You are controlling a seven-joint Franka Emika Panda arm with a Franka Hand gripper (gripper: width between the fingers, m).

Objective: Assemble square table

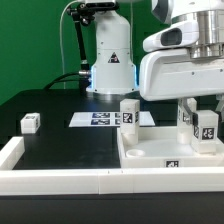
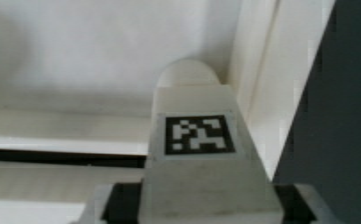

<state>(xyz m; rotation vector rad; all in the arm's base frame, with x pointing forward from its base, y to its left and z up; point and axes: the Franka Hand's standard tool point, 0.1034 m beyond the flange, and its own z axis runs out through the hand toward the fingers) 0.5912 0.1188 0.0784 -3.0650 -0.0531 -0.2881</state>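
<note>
Gripper (image 2: 198, 206) is clamped on a held leg (image 2: 198, 130). In the wrist view I see the white post filling the gap between both fingers (image 2: 120, 203), tag facing the camera, rounded tip pointing away from the wrist. In the exterior view the gripper (image 1: 203, 108) hangs under the big white arm over the exterior view's right part of the square tabletop (image 1: 150, 158), and the held leg (image 1: 208, 127) sits upright there. I can't tell whether its lower end touches the slab or is just above it. The tabletop lies flat on the black table (image 1: 55, 140), tight against the white wall (image 1: 60, 180) in the foreground, with a tag on its near side. A standing leg (image 1: 129, 115) is upright at the slab's far corner on the exterior view's left, tag visible. Another tagged white piece (image 1: 186, 118) is just beside the held leg, partly hidden by the arm, so I can't tell what it is. A small white tagged part (image 1: 29, 123) sits alone on the table, well apart, at the exterior view's left. The marker board (image 1: 98, 119) lies flat in front of the robot base (image 1: 110, 65), beside the standing leg.
</note>
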